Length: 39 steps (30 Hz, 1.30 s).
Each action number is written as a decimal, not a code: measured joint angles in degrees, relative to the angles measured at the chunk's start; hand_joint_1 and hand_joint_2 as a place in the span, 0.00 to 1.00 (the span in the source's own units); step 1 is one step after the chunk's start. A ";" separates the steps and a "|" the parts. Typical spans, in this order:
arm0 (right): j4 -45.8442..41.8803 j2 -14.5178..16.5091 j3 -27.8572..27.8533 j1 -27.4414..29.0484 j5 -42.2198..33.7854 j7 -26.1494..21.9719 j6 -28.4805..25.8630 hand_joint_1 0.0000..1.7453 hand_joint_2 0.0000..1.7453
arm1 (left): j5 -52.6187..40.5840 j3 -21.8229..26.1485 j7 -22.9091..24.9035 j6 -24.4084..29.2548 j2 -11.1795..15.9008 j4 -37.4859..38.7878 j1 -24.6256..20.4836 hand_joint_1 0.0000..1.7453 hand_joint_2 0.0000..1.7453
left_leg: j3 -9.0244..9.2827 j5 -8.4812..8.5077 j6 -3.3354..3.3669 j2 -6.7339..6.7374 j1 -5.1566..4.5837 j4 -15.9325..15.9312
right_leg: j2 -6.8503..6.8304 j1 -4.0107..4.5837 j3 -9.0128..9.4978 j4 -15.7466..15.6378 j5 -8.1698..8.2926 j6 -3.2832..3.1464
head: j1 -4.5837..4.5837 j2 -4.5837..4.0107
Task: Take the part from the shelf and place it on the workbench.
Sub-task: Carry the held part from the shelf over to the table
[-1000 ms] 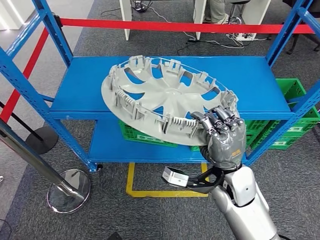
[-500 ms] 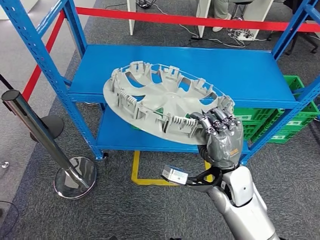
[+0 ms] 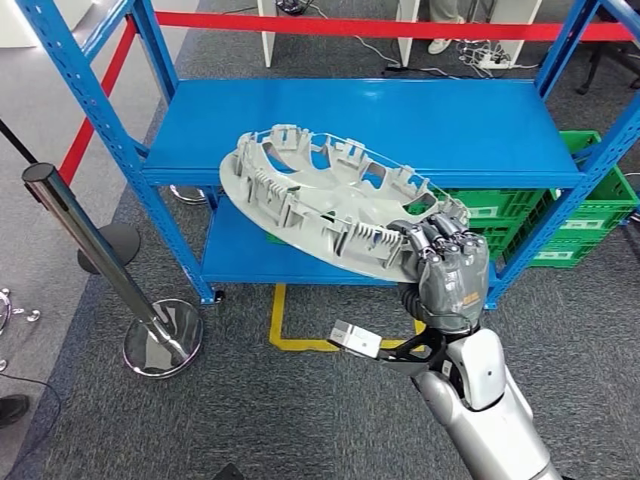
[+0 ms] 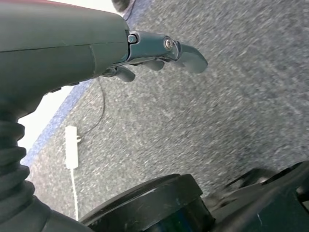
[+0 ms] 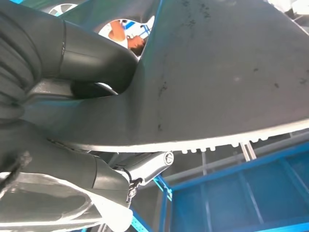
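A large grey wheel cover (image 3: 332,200), ribbed side up, hangs tilted in the air in front of the blue shelf (image 3: 362,130). My right hand (image 3: 447,270) grips its near rim, fingers curled over the edge. The right wrist view looks along the cover's smooth grey underside (image 5: 226,77), with the thumb (image 5: 91,53) pressed against it. My left hand (image 4: 120,48) hangs over grey carpet, fingers stretched out and holding nothing.
Green crates (image 3: 573,215) sit on and beside the shelf's lower level. A steel barrier post (image 3: 98,250) on a round base (image 3: 162,338) stands at the left. Red tape (image 3: 377,28) runs behind the shelf. Yellow floor marking (image 3: 302,340) lies before it.
The whole picture has shifted: the camera has drawn back and turned, so the shelf sits farther off. The wheel cover has stayed in my right hand's grip, clear of the top shelf.
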 joint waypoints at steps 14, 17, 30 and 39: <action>1.79 -0.42 1.60 -0.54 -0.95 0.79 -0.03 1.00 1.00 | -0.17 0.10 0.94 -0.92 0.26 -0.61 1.30 0.00 1.00 | 8.29 6.47 2.99 0.30 0.37 -15.42 | 0.50 -0.61 -9.92 13.92 -6.07 3.69 | 0.48 0.01; 2.40 -0.59 1.90 -0.55 -1.02 0.84 -0.03 1.00 1.00 | -0.17 0.22 0.94 -0.95 0.26 -0.67 1.14 0.00 1.00 | 6.48 7.74 2.89 0.39 0.31 -15.08 | 0.54 -0.68 -8.75 17.97 -6.28 3.99 | 0.50 0.00; 3.30 -0.71 2.25 -1.85 -1.07 1.03 -0.01 1.00 1.00 | -0.19 0.64 0.92 -0.94 0.42 -0.90 0.22 0.00 1.00 | 0.35 -1.11 0.00 0.15 0.00 -0.59 | 0.22 -0.68 -2.48 2.42 0.38 0.71 | 0.10 0.01; 3.90 -0.67 2.35 -2.95 -1.10 1.03 0.02 1.00 1.00 | -0.25 0.67 1.16 -0.92 0.90 -0.87 0.92 0.00 1.00 | 12.60 2.95 1.94 0.07 -0.53 -15.73 | 0.14 0.05 -7.65 3.24 5.33 1.80 | 0.15 0.02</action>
